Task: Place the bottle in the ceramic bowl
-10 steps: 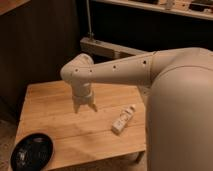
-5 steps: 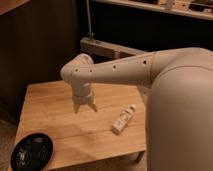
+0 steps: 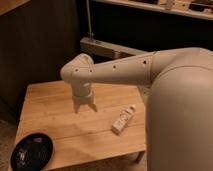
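Bottle [image 3: 123, 120] lay on its side near the wooden table's [image 3: 50, 107] right edge. The black ceramic bowl [image 3: 31, 151] sat at the table's front-left corner, its dark inside showing only faint speckles. The gripper [image 3: 85, 107] hung over the table's middle, jaws spread and empty. The robot's body [image 3: 180, 115] hid the table's right end.

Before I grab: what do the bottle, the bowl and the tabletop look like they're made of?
Bottle: likely plastic, matte cream-white, no glare. Bowl: probably glazed ceramic, black with glossy sheen. Table: wood, visible plank grain, dull finish. Gripper hangs open above the table, apart from the bottle, holding nothing.
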